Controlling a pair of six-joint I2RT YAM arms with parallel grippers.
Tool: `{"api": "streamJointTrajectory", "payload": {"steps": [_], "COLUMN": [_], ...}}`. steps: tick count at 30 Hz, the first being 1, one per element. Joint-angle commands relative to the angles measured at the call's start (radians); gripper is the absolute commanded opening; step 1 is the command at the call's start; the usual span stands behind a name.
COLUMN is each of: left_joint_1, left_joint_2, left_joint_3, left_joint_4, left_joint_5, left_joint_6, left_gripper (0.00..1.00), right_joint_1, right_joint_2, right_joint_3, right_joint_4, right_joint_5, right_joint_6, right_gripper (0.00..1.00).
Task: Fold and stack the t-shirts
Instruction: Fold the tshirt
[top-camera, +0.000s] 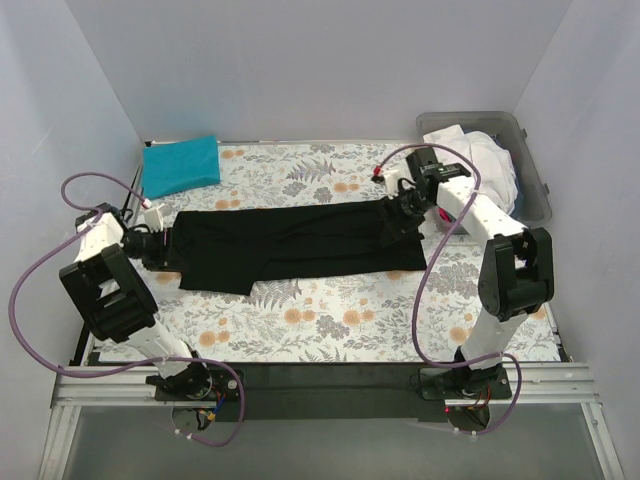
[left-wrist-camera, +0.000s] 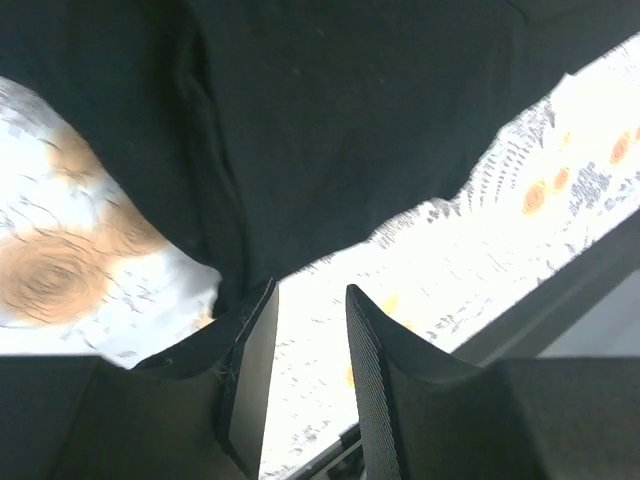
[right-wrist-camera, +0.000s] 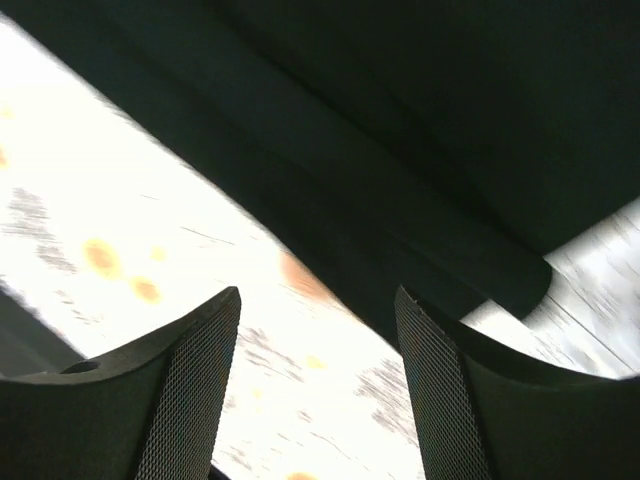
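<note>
The black t-shirt (top-camera: 290, 242) lies spread flat across the middle of the floral table cloth, folded lengthwise into a long band. My left gripper (top-camera: 165, 250) is at its left end, jaws open, nothing between them; the shirt's edge (left-wrist-camera: 330, 120) lies just ahead of the fingers. My right gripper (top-camera: 398, 222) is at the shirt's right end, jaws open and empty, with the folded hem (right-wrist-camera: 420, 230) just beyond the fingertips. The teal-blue t-shirt (top-camera: 180, 165) lies folded at the back left. The white t-shirt (top-camera: 480, 160) is bundled in the tub.
The clear grey plastic tub (top-camera: 530, 190) stands at the back right corner. The floral table cloth (top-camera: 330, 325) covers the table. White walls enclose the left, back and right sides. Purple cables loop from both arms.
</note>
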Motion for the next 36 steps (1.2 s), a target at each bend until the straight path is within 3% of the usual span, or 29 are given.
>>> {"api": "streamJointTrajectory", "payload": {"steps": [1, 5, 8, 11, 15, 21, 28, 36], "left_joint_1": [0.007, 0.008, 0.015, 0.015, 0.019, 0.022, 0.025, 0.047], "left_joint_2": [-0.072, -0.083, -0.098, -0.098, -0.084, -0.084, -0.098, -0.097], "left_joint_3": [-0.061, -0.119, -0.142, -0.139, -0.125, -0.078, -0.064, -0.032], "left_joint_4": [-0.030, 0.002, 0.013, 0.005, -0.013, -0.047, -0.061, -0.090], "left_joint_5": [0.016, 0.003, -0.012, -0.029, -0.024, 0.000, 0.028, 0.033], "left_joint_6": [-0.008, -0.056, -0.083, -0.104, -0.121, -0.141, -0.149, -0.135], "left_gripper": [0.33, 0.37, 0.38, 0.39, 0.40, 0.43, 0.43, 0.43], "right_joint_1": [0.116, 0.266, 0.409, 0.516, 0.647, 0.762, 0.816, 0.828], "right_joint_2": [-0.008, 0.014, 0.041, 0.075, 0.187, 0.224, 0.350, 0.442], "right_joint_3": [0.029, 0.014, 0.018, -0.034, -0.042, -0.117, -0.051, -0.022], "right_joint_4": [0.030, 0.231, 0.375, 0.557, 0.781, 1.058, 1.059, 1.108], "right_joint_5": [-0.181, -0.232, -0.223, -0.244, -0.260, -0.089, 0.113, 0.125], "right_joint_6": [0.113, 0.277, 0.374, 0.520, 0.746, 0.962, 1.058, 1.132], "right_gripper": [0.70, 0.66, 0.69, 0.62, 0.71, 0.65, 0.60, 0.58]}}
